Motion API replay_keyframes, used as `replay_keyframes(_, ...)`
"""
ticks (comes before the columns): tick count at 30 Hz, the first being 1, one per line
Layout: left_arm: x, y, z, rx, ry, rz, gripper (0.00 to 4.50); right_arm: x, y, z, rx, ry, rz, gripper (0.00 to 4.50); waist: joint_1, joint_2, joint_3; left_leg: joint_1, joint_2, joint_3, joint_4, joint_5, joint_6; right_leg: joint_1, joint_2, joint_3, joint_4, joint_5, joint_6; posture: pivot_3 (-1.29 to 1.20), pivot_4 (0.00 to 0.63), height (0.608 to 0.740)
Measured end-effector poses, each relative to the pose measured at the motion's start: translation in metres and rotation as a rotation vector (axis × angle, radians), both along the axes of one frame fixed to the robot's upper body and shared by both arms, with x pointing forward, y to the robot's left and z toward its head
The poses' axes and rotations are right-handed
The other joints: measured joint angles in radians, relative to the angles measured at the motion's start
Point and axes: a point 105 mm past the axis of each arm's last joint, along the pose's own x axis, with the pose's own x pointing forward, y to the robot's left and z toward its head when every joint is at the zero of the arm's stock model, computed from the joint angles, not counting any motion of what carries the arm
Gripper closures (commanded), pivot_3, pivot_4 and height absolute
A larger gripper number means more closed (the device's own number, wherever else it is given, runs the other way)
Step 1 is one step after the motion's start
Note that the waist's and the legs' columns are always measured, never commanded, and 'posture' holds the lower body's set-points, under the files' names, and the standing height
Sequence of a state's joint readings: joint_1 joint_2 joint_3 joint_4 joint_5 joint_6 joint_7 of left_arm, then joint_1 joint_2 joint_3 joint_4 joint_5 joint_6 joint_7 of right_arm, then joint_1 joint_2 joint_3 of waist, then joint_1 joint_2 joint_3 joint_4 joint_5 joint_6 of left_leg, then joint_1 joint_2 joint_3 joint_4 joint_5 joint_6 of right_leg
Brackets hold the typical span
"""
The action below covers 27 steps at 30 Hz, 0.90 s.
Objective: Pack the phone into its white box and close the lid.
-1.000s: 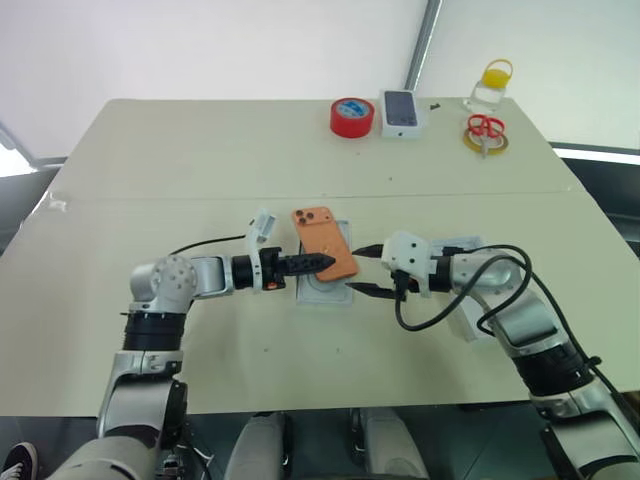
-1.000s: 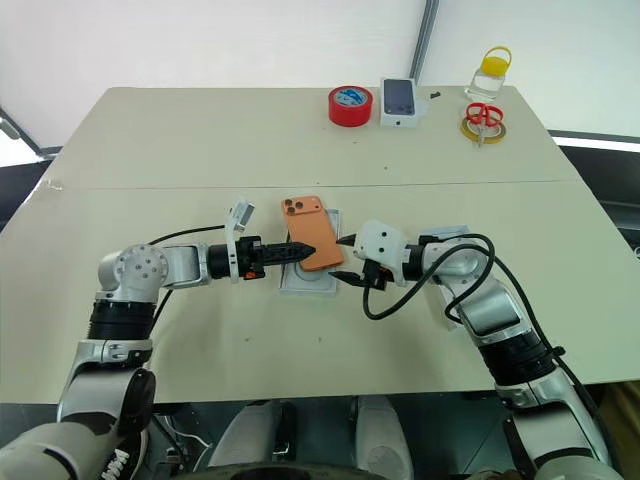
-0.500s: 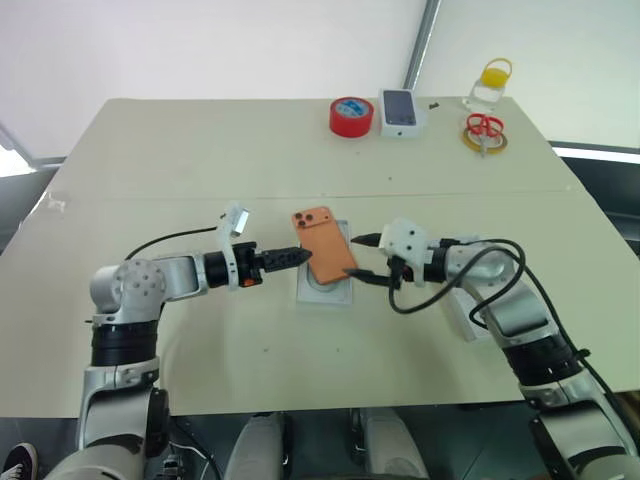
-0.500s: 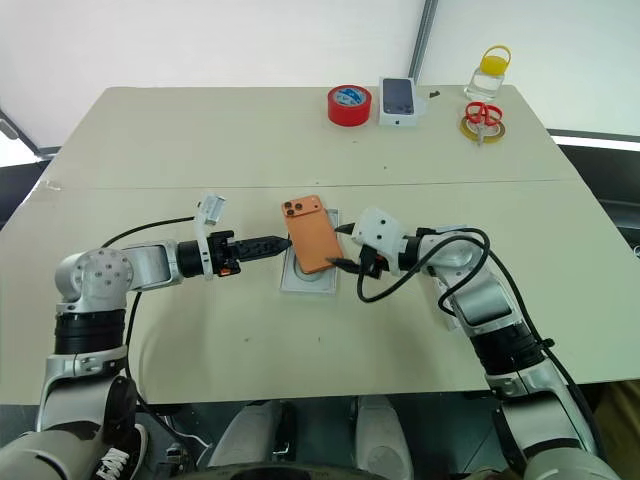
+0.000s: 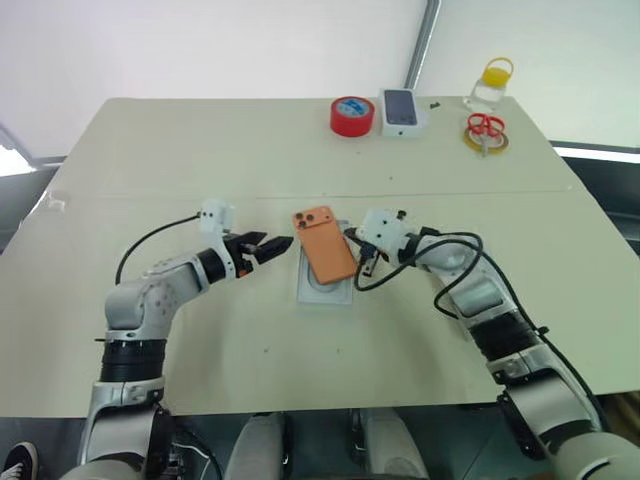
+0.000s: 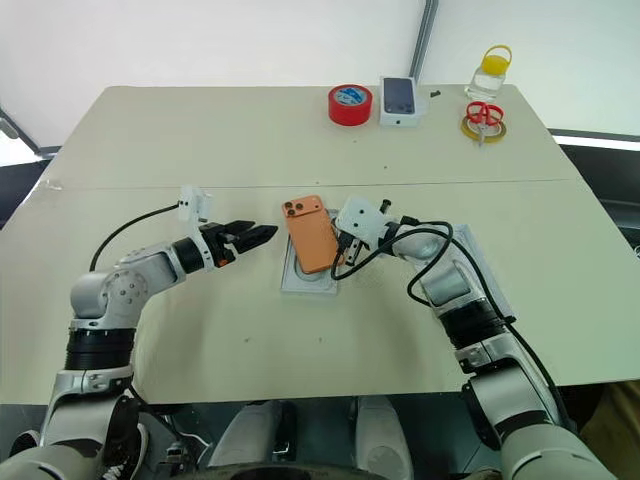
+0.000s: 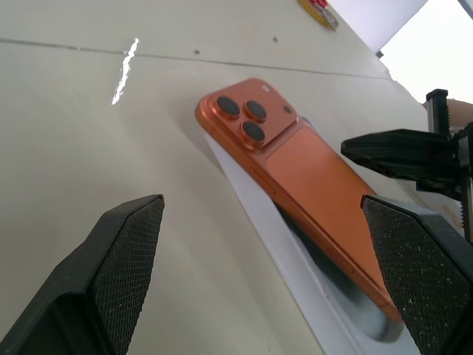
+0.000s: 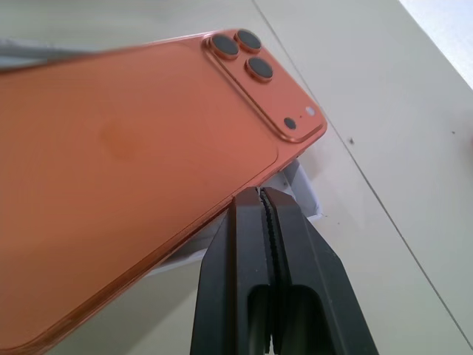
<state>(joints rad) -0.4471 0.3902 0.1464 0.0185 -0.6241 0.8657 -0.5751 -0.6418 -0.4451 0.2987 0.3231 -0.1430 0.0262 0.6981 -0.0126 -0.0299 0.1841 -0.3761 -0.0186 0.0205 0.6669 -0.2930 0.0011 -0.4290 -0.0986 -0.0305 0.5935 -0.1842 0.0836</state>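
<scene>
The orange phone (image 5: 323, 245) lies back up and askew on the white box (image 5: 326, 292), its camera end past the box's far rim. In the right wrist view the phone (image 8: 133, 148) fills the space above the box's rim (image 8: 299, 185). My right gripper (image 6: 338, 243) is shut, its tips (image 8: 264, 194) pressed against the phone's right edge from below, with nothing between the fingers. My left gripper (image 5: 278, 243) hangs open just left of the phone, apart from it. The lid (image 6: 492, 285) lies to the right, partly hidden under my right arm.
Along the table's far edge stand a red tape roll (image 5: 351, 115), a white box with a phone picture (image 5: 401, 108), red scissors on a yellow tape ring (image 5: 485, 131) and a yellow-capped bottle (image 5: 491, 84). A seam crosses the table behind the phone.
My left gripper drew back to the left, off the phone. My right gripper moved in toward the phone's right edge and shut.
</scene>
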Motion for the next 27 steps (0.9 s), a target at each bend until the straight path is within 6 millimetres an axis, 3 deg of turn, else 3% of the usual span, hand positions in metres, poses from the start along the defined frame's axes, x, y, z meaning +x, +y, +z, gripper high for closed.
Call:
replay_keyframes(6,-0.001,-0.005,-0.005,-0.006,0.013,0.002,0.0,-0.002,-0.001,-0.003,-0.025,0.001,0.031,4.46,0.0,0.0,0.0,0.0,0.0,0.0,0.0,0.0,0.0,0.0,0.0,0.0,0.0,0.0,0.001,0.0,0.15,0.74)
replay_keyframes(16,0.0,-0.004,-0.01,0.011,0.022,0.016,0.0,-0.034,-0.002,-0.011,-0.043,0.075,0.16,4.46,-0.001,0.0,0.0,0.001,0.001,0.0,0.0,0.0,0.0,0.0,0.001,0.0,0.0,0.0,0.001,0.0,0.15,0.74)
replay_keyframes(27,0.024,-0.004,-0.012,0.071,-0.032,0.126,0.0,-0.057,0.005,-0.015,-0.044,0.153,0.253,4.46,0.0,0.0,0.0,0.001,0.001,0.0,0.0,0.0,0.0,0.001,0.001,0.0,0.0,0.001,0.001,0.0,0.15,0.74)
